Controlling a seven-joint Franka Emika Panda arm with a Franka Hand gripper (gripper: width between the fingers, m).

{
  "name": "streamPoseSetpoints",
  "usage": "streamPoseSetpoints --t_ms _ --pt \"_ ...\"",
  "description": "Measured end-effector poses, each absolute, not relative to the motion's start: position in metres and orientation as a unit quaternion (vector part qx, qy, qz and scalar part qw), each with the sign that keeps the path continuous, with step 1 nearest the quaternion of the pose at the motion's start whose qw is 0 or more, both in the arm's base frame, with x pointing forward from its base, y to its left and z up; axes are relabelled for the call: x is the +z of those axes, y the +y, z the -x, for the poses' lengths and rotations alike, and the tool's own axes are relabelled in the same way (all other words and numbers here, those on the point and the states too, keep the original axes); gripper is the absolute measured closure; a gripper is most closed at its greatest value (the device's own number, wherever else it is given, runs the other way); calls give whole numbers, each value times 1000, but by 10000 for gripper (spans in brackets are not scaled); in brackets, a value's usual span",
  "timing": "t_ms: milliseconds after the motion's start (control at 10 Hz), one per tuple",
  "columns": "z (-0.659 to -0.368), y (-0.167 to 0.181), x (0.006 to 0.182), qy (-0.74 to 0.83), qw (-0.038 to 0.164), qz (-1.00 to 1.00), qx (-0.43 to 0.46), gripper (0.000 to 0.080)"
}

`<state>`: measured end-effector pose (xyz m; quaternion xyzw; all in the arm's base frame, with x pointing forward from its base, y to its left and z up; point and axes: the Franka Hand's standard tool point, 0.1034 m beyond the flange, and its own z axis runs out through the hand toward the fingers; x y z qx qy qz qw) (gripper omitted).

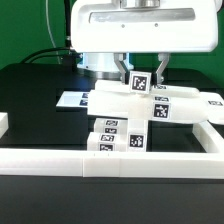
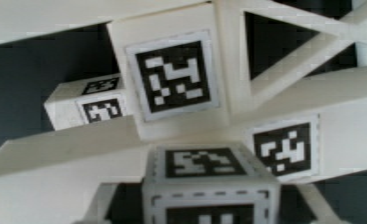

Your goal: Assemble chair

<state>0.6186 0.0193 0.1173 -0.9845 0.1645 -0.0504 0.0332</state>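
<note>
The chair parts are white tagged pieces clustered at mid-table. A tagged block (image 1: 140, 84) stands highest on them, above a crossing bar (image 1: 180, 104) and lower tagged blocks (image 1: 114, 137). My gripper (image 1: 141, 70) comes straight down onto that top block. In the wrist view the same block (image 2: 205, 170) sits between my two fingers (image 2: 112, 203), and my gripper (image 2: 206, 206) is closed on it, holding it. Behind it lie a tagged panel (image 2: 171, 75) and slanted bars (image 2: 313, 60).
A low white border wall (image 1: 110, 162) runs along the front and up the exterior view's right (image 1: 214, 132). A flat white tagged piece (image 1: 72, 99) lies on the black table (image 1: 30, 95) at the exterior view's left. Green backdrop behind.
</note>
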Motion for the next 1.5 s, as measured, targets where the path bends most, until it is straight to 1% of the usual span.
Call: streamPoseSetpoints --t_ms 900,1200,1400,1500 --pt "-619 20 117 456 48 888 -38 515" --pt "-619 21 117 529 52 846 -33 515" --pt "-621 13 116 599 89 794 -48 515" --pt "-622 11 116 617 99 779 -55 515"
